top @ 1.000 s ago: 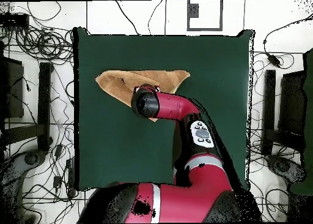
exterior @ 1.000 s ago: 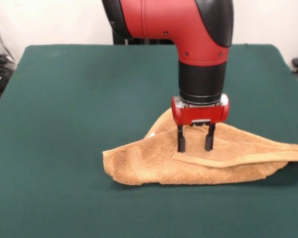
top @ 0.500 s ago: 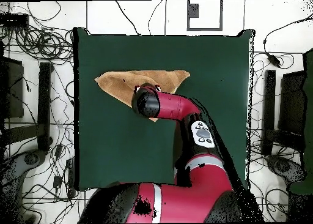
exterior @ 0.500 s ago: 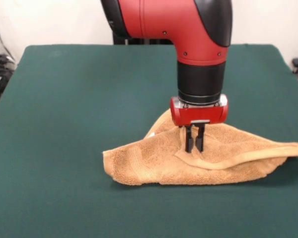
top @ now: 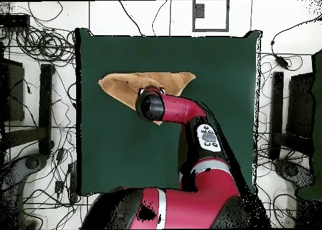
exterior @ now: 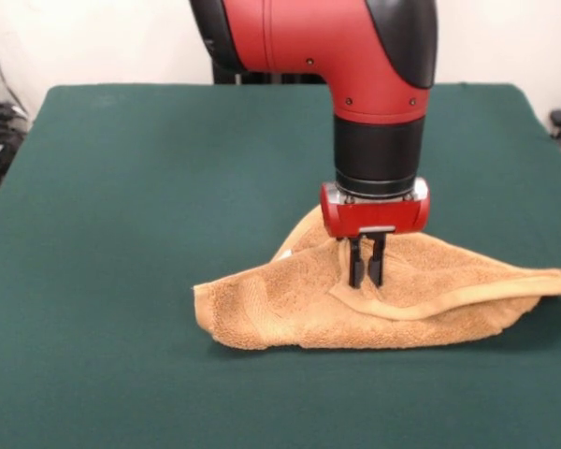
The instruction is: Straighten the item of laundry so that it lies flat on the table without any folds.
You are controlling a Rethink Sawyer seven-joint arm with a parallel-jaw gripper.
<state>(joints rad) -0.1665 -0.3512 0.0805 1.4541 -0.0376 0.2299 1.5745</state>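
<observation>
**Pinched on the upper layer, with plenty still to go wrong**

Nearest the front camera, the towel [exterior: 355, 309] lies folded over on itself on the green desk [exterior: 122, 206], a thick rolled edge facing forward and a hemmed band [exterior: 467, 297] running out to a point at the picture's right. My pincer [exterior: 366, 279] stands upright over the middle of that heap, its fingers [exterior: 355, 267] drawn close together with a ridge of the top layer caught between them, so I judge I am clamped on the towel.

My first worry is that I have nipped more than one layer; if so, lifting would carry the whole bundle and the fold would stay. My second is a shallow bite: the terry is thick, and the cloth could slip out as soon as I pull. A pull toward the wrong side would only roll the flap tighter.

Farther back, the towel's rear lobe [exterior: 304, 234] rises behind my wrist. From overhead the cloth [top: 119, 86] sits in the desk's upper left part, well inside every edge, spreading to both sides of my arm.
</observation>
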